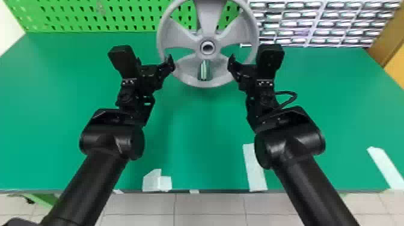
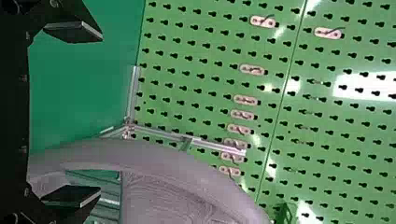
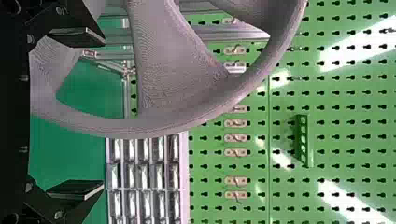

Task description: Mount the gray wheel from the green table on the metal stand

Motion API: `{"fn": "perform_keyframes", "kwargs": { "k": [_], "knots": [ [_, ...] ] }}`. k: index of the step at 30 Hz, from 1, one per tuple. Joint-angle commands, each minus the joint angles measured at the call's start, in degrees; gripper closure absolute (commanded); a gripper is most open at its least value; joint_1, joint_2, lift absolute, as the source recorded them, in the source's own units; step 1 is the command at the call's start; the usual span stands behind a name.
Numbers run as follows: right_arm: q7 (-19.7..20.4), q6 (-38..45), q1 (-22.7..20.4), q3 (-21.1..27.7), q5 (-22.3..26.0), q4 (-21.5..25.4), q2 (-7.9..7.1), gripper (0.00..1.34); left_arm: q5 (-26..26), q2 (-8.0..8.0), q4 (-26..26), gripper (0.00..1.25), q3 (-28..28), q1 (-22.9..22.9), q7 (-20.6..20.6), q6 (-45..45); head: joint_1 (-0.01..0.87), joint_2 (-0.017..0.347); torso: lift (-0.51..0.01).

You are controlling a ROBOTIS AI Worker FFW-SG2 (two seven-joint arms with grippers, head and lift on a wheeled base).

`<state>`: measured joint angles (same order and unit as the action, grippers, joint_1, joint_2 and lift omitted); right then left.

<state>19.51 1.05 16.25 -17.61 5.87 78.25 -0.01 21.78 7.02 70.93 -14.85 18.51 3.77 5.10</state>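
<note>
My left gripper [image 1: 171, 62] and right gripper [image 1: 231, 62] gape by the gray wheel [image 1: 207, 22]; head view shows its hub [image 1: 214, 48], left wrist view metal rails [image 2: 212, 145] — green table [image 1: 198, 135] below; pegboard [image 1: 90, 15] behind.

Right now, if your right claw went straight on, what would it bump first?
Probably the gray wheel's rim: it shows between the parted fingers of my right claw. How close it is, I can't tell.

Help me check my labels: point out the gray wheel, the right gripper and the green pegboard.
Gray wheel [image 1: 207, 34]: head view, on the spoke just above the hub.
Right gripper [image 3: 103, 113]: right wrist view, midway between its fingertips.
Green pegboard [image 2: 187, 50]: left wrist view, on its perforated face.
</note>
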Motion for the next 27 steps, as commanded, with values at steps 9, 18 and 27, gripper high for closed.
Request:
{"fn": "perform_keyframes", "kwargs": {
  "k": [9,18,27],
  "knots": [
    [0.00,0.00,-2.54,-0.06,0.37,3.13,-0.69,0.22,-0.16,0.45,4.57,0.13,0.70,-2.86,-0.08,-0.53,0.868,0.052,-0.093],
    [-0.08,0.00,-3.86,-0.06,0.81,5.07,-1.13,0.22,-0.16,0.71,7.20,0.13,1.14,-4.53,-0.08,-0.80,0.868,0.052,-0.093],
    [-1.40,0.00,-4.83,0.12,0.90,7.00,-1.49,0.22,-0.33,1.24,11.16,0.13,1.84,-6.64,-0.52,-1.76,0.868,0.052,-0.093]
  ]
}}
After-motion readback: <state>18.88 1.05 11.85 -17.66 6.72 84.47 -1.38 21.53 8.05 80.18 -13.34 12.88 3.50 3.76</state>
